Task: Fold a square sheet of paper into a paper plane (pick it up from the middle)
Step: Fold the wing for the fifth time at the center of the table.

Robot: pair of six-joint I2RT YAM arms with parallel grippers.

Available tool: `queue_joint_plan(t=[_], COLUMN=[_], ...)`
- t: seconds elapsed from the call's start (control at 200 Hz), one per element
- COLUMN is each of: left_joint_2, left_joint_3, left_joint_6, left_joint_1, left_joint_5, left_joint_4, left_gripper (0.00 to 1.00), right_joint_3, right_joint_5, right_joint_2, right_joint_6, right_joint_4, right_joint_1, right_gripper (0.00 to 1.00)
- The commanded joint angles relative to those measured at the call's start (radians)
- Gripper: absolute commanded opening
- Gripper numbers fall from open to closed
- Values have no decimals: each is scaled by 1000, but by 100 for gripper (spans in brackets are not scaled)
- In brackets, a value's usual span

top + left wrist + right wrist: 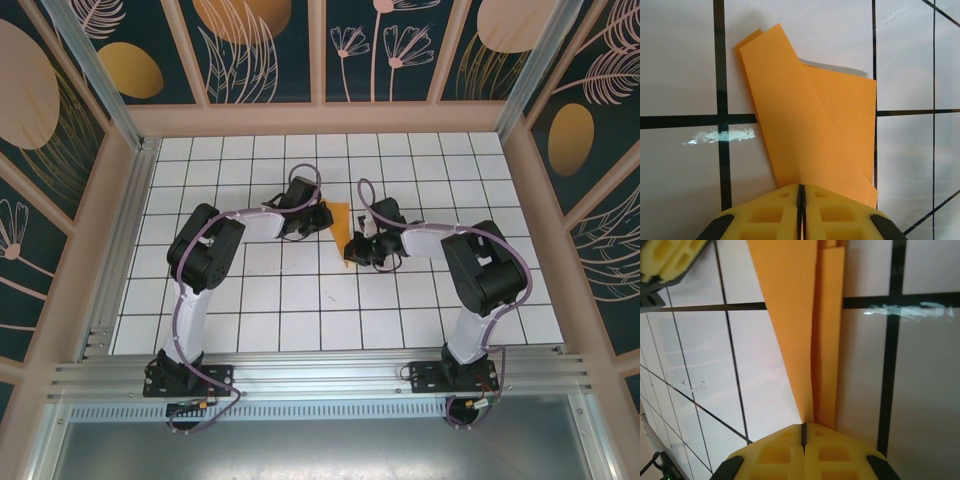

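the table [250, 320] under me is glossy white tile with thin dark grid lines, boxed in by wall panels [60, 120] of dark teal printed with peach and gold leaves and flowers, set in pale wooden frames. a ribbed aluminium rail [320, 375] runs along the near edge, where my two arms are bolted.

my left hand [320, 222] sits just left of the table's middle. in the left wrist view its yellow, waffle-pocketed fingers [780, 210] are pressed together, clenched on the near edge of the orange paper [810, 130].

the orange paper [339, 215] is at the middle of the table, between my two hands. it is thin, matte and plain, folded into overlapping layers. one long strip slants across a wider flap, and it casts a soft shadow on the tile.

my right hand [355, 250] is just right of the middle and a little nearer the near edge. its yellow fingers [830, 455] are also clenched, pinching the narrow end of the paper [795, 315], which runs away from them as long, sharply creased layers.
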Motion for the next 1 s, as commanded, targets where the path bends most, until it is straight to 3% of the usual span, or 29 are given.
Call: queue_joint_plan(t=[0.0, 0.43, 0.691, 0.996], left_joint_2=[72, 104, 124, 143], left_joint_3=[26, 65, 98, 118], left_joint_6=[10, -17, -36, -41], left_joint_1=[10, 8, 9, 8], left_joint_5=[-32, -33, -65, -89], left_joint_4=[-130, -204, -271, -308], left_gripper=[12, 12, 12, 12], right_joint_3=[90, 256, 215, 81], right_joint_5=[-7, -29, -76, -133], right_joint_2=[-26, 184, 211, 133], right_joint_6=[-31, -83, -119, -194], right_joint_4=[-48, -128, -174, -227], right_joint_1=[-8, -4, -9, -13], right_gripper=[6, 5, 5, 5])
